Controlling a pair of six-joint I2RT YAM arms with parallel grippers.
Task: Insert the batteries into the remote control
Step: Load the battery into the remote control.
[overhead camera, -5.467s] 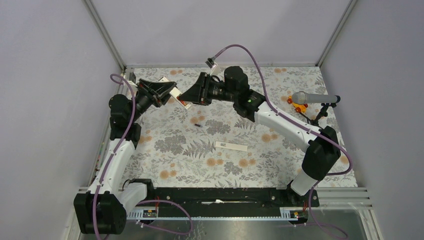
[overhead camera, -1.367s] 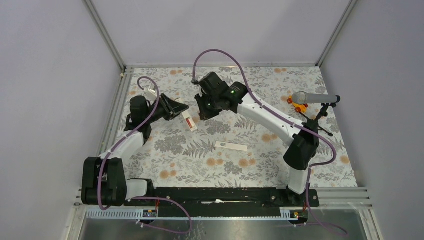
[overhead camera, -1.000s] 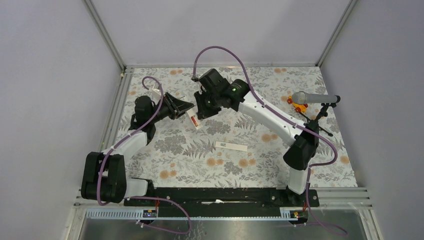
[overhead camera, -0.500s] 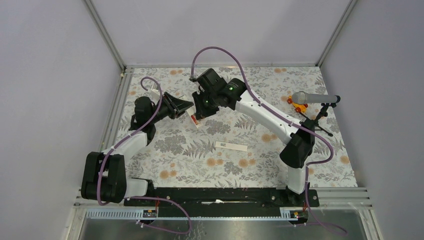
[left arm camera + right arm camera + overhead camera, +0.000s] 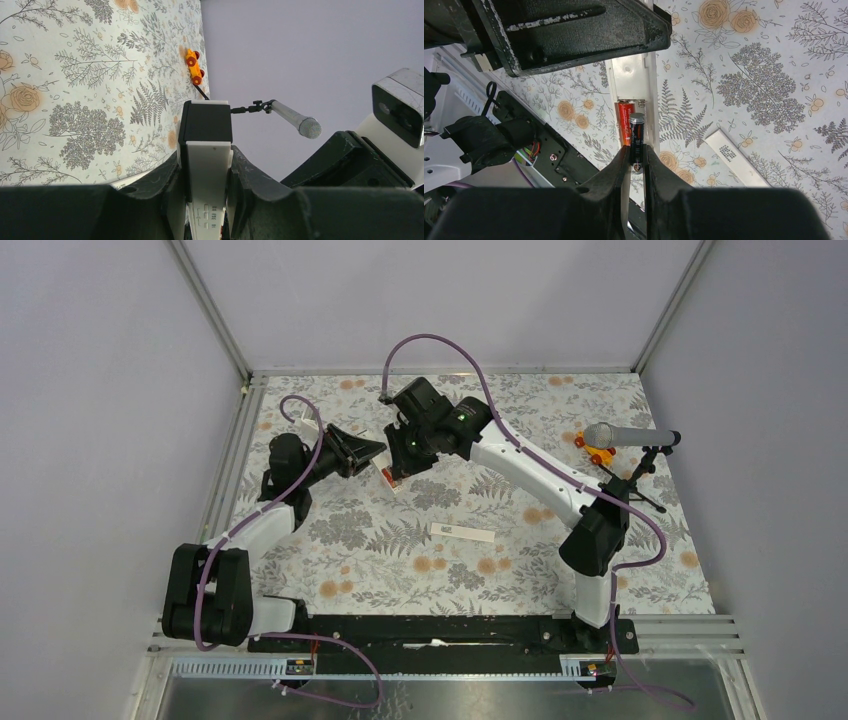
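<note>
Overhead camera looks down from the table's [image 5: 500, 570] near edge; both close wrist cameras share the remote control [image 5: 630, 75].

Black left pincer [image 5: 207, 175], black right pincer [image 5: 636, 157], white links [image 5: 535, 475], purple cables [image 5: 440, 340].

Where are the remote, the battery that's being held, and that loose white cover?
remote [image 5: 634, 75]: right wrist view, white body above the battery bay.
battery [image 5: 636, 132]: right wrist view, dark body below its silver cap.
cover [image 5: 739, 162]: right wrist view, middle of the flat strip.
</note>
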